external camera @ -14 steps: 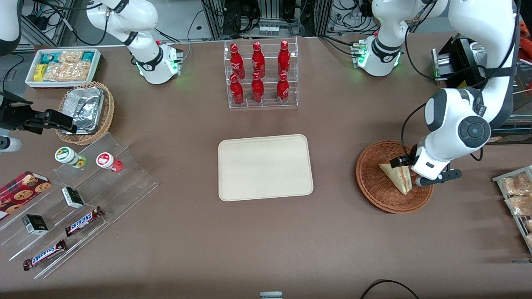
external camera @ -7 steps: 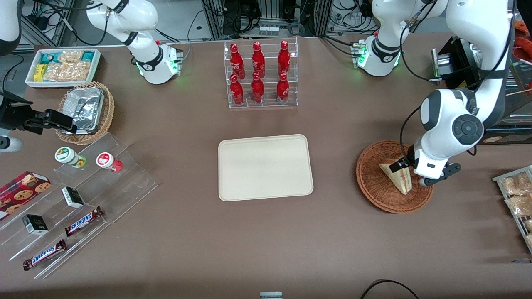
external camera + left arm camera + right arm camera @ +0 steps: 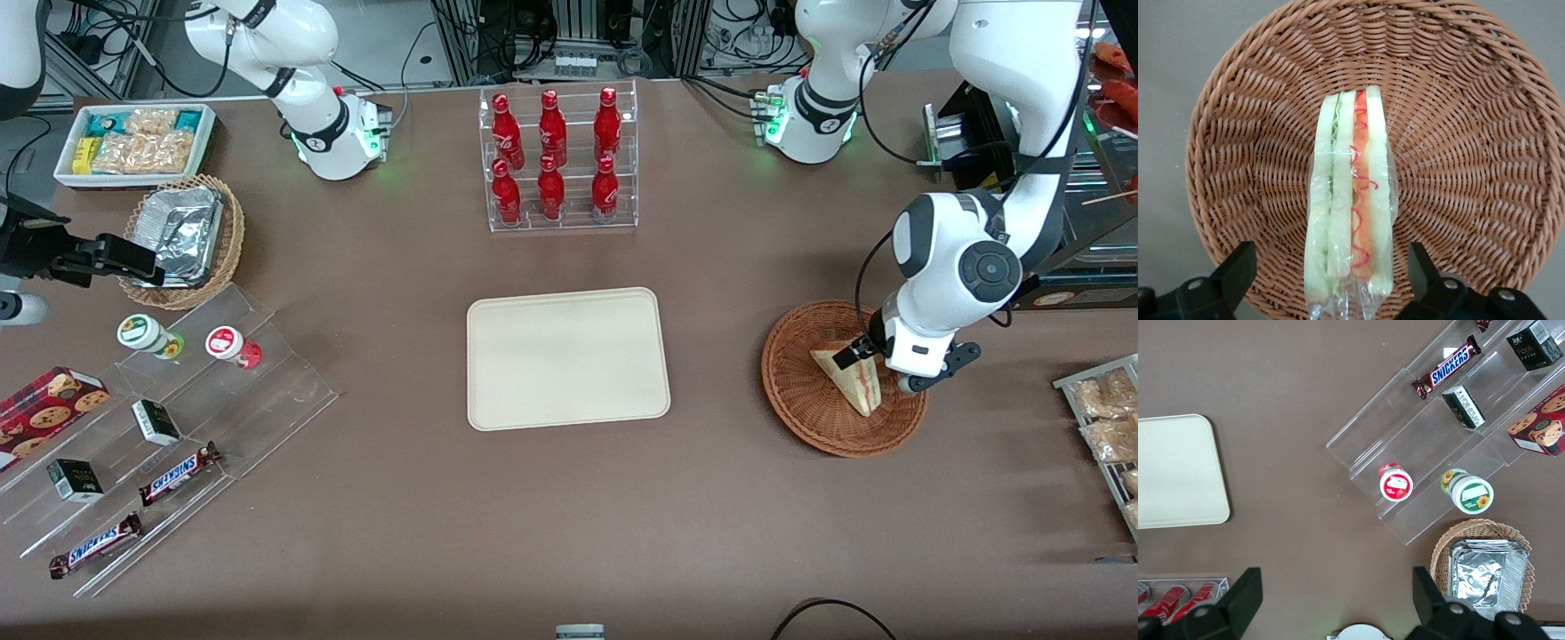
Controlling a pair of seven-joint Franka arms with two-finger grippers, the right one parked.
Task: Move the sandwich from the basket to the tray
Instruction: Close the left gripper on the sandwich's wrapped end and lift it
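Observation:
The clear-wrapped sandwich (image 3: 849, 380) (image 3: 1351, 200), a pale bread wedge with red and green filling, lies in the round reddish-brown wicker basket (image 3: 805, 400) (image 3: 1471, 153) toward the working arm's end of the table. My left gripper (image 3: 876, 369) (image 3: 1331, 277) hangs low over the basket, open, with one black finger (image 3: 1235, 270) on each side of the sandwich's wide end and a gap between each finger and the wrap. The cream tray (image 3: 567, 357) (image 3: 1175, 470) lies bare at the table's middle.
A clear rack of red bottles (image 3: 556, 160) stands farther from the front camera than the tray. Bagged pastries on a rack (image 3: 1107, 418) lie beside the basket at the table's edge. A tan basket with foil (image 3: 182, 236), a white snack bin (image 3: 133, 142) and stepped snack shelves (image 3: 160, 444) fill the parked arm's end.
The left arm's wrist and elbow have shifted slightly to the left in the front view and lowered over the basket. The sandwich has not moved.

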